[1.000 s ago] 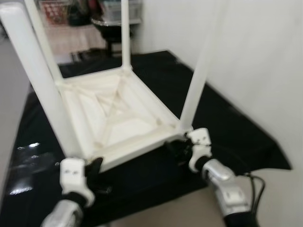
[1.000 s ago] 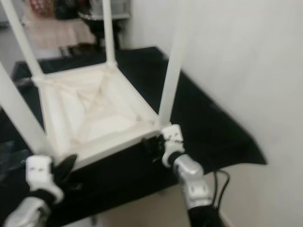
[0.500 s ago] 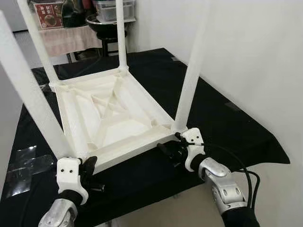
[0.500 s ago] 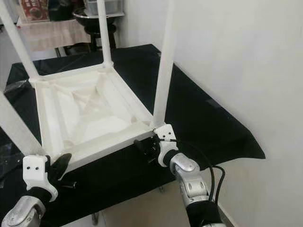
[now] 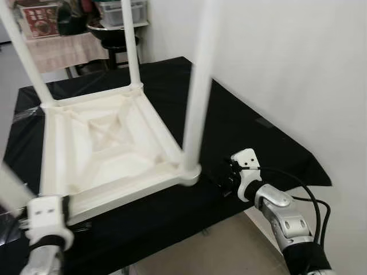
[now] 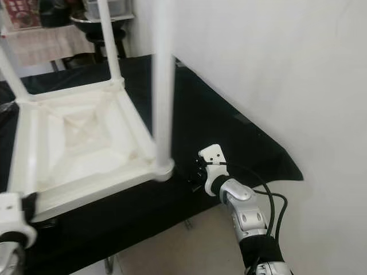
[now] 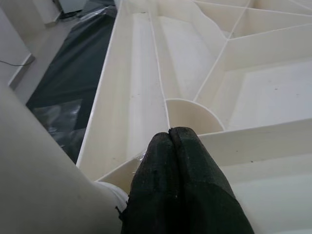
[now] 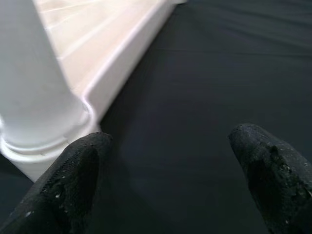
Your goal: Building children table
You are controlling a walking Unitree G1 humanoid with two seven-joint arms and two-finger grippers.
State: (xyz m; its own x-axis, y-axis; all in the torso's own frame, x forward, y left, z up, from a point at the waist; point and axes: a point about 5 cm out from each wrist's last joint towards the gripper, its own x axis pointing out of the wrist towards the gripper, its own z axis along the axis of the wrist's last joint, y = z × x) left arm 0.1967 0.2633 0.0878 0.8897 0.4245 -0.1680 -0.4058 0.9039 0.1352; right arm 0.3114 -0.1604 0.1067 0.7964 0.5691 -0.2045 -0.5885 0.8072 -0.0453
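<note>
Children's table [image 5: 109, 149] — white plastic, turned upside down — rests on the black-covered counter [image 5: 258, 143], its ribbed underside facing up and its legs pointing at the ceiling. The near right leg [image 5: 195, 97] stands seated in its corner socket, just beside the counter's front edge.

The left gripper [image 7: 183, 190] has its jaws pressed together, tips against the rim of the tabletop at the near left corner; from the wrist view I cannot tell whether a thin edge is caught between them. The right gripper [image 8: 170, 175] has its jaws spread wide over bare cloth, just beside the base of the near right leg and not touching it.

The step in hand looks like checking or turning the finished table. To do it well, the right jaws should close on the frame or low on the leg near its socket — a grip higher up would lever the joint. Both arms ought to lift together, since the table sits close to the front edge and an uneven pull could tip it off.
</note>
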